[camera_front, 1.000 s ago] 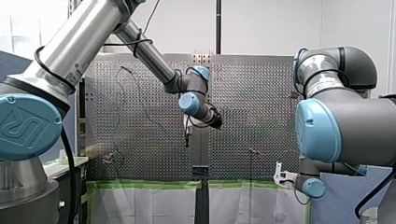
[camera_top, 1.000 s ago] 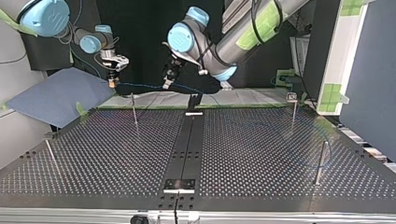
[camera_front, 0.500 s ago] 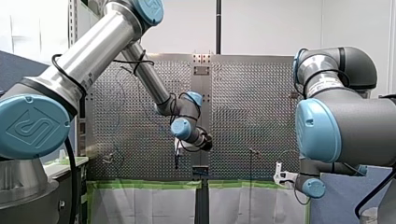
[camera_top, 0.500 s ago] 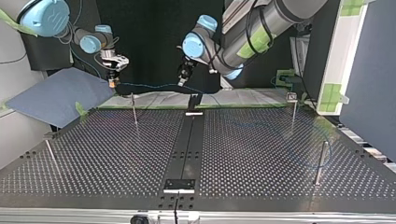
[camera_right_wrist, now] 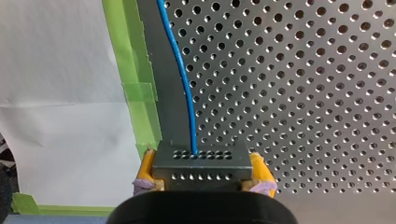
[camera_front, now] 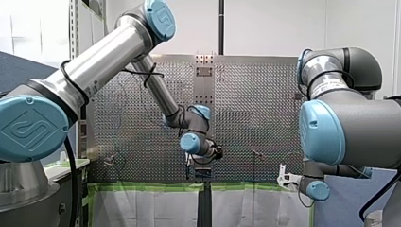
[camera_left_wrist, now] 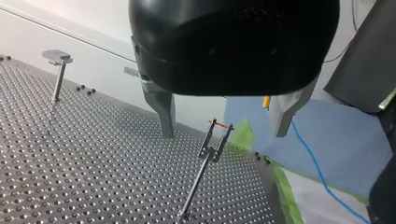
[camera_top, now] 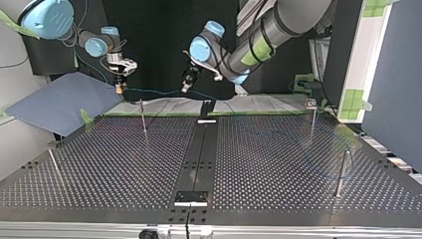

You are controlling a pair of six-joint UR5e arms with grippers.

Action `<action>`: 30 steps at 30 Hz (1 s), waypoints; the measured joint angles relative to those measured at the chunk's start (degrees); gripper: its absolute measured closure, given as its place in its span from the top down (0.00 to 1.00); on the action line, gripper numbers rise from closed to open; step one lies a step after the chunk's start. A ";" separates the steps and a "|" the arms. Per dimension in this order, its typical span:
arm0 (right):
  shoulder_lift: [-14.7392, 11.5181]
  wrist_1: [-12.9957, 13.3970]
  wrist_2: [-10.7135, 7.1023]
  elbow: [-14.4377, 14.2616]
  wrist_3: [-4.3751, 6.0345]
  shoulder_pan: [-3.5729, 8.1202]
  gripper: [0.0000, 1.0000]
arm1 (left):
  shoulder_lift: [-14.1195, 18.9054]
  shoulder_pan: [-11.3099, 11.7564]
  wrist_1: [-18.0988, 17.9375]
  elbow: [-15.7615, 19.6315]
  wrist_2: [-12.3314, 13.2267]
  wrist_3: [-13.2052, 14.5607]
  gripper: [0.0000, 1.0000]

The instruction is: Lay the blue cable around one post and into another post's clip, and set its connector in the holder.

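My right gripper (camera_right_wrist: pixel 204 184) is shut, its yellow pads clamped on the grey connector (camera_right_wrist: pixel 201 161), from which the blue cable (camera_right_wrist: pixel 180 65) runs ahead. In the top view the right gripper (camera_top: pixel 119 85) hangs above the blue mat and the cable (camera_top: pixel 159 91) stretches level towards my left gripper (camera_top: pixel 187 85). In the left wrist view my left gripper (camera_left_wrist: pixel 223 134) is open, its metal fingers (camera_left_wrist: pixel 164 112) bare. A thin post with a forked clip (camera_left_wrist: pixel 212 149) stands ahead, between the fingers. The cable (camera_left_wrist: pixel 317 163) passes beside it over the mat.
Thin posts (camera_top: pixel 143 117) (camera_top: pixel 312 117) (camera_top: pixel 341 172) (camera_top: pixel 53 164) stand on the perforated table (camera_top: pixel 124 164). A black centre strip carries a holder (camera_top: pixel 206 107) at the arms' end and a plate (camera_top: pixel 190 196) at the other. Green tape (camera_front: pixel 142 187) edges the table; the blue mat (camera_top: pixel 59 102) lies beside it.
My left arm has swung down the front view towards the table's taped edge, its gripper still open. The right arm and the connector have not moved.
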State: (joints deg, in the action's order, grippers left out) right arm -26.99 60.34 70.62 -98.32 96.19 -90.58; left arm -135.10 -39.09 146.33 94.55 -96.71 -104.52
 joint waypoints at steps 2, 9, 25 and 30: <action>0.00 0.03 0.03 0.00 0.03 0.01 0.00 | -1.02 -0.02 -1.05 -1.02 0.17 -0.46 1.00; 0.00 0.13 0.05 0.00 0.05 0.00 0.00 | -4.42 0.40 -4.44 -4.13 0.05 -0.02 1.00; -0.01 0.10 0.23 0.00 0.06 -0.09 0.00 | -11.76 -0.37 -11.78 -3.72 -2.22 4.60 1.00; -0.02 0.14 0.23 0.00 0.07 -0.10 0.00 | -14.01 -0.48 -14.03 -4.07 -3.85 6.63 1.00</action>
State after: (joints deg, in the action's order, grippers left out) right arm -27.00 60.47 70.85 -98.32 96.26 -90.68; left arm -149.12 -39.57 132.31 90.48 -100.56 -97.88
